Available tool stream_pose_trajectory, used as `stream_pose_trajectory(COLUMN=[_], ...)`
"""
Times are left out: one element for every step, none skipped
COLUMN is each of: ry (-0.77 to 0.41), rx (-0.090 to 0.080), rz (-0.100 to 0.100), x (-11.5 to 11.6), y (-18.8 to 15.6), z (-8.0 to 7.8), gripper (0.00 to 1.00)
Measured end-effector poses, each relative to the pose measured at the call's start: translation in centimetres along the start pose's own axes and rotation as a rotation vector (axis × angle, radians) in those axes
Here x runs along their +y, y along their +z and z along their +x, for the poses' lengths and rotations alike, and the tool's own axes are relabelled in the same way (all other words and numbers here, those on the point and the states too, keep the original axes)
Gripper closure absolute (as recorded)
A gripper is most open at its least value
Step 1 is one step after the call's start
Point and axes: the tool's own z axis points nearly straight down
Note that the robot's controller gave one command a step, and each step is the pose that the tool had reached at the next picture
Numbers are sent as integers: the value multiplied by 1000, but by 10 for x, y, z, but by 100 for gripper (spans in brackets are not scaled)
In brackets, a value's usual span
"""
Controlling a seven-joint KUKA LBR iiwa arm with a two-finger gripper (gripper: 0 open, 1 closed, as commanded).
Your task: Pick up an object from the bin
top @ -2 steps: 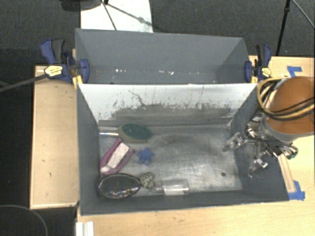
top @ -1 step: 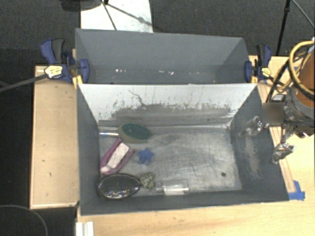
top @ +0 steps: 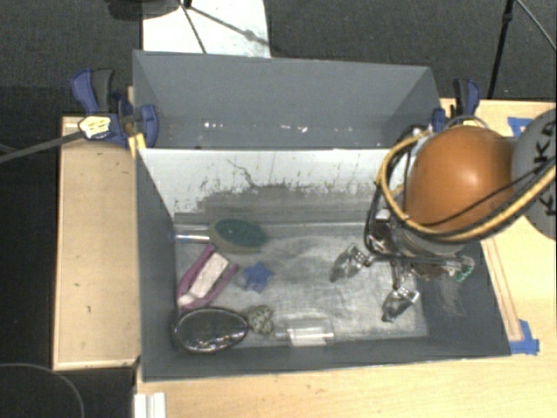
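My gripper (top: 372, 282) hangs over the right half of the bin floor, open, with its two metal fingers spread wide and nothing between them. The nearest loose thing is a clear plastic piece (top: 309, 330) lying near the front wall, to the gripper's lower left. A small blue piece (top: 257, 275) sits farther left on the floor. Neither touches the fingers.
At the left lie a green-headed brush (top: 233, 233), a pink and white packet (top: 204, 275), a dark oval object (top: 209, 330) and a small speckled ball (top: 260, 320). The arm with its orange cover fills the bin's right side.
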Motion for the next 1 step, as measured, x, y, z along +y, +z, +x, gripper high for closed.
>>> stream_pose_trajectory(ry=[-146], rx=[0], rz=[4], x=[39], y=[44], z=[-38], gripper=[0])
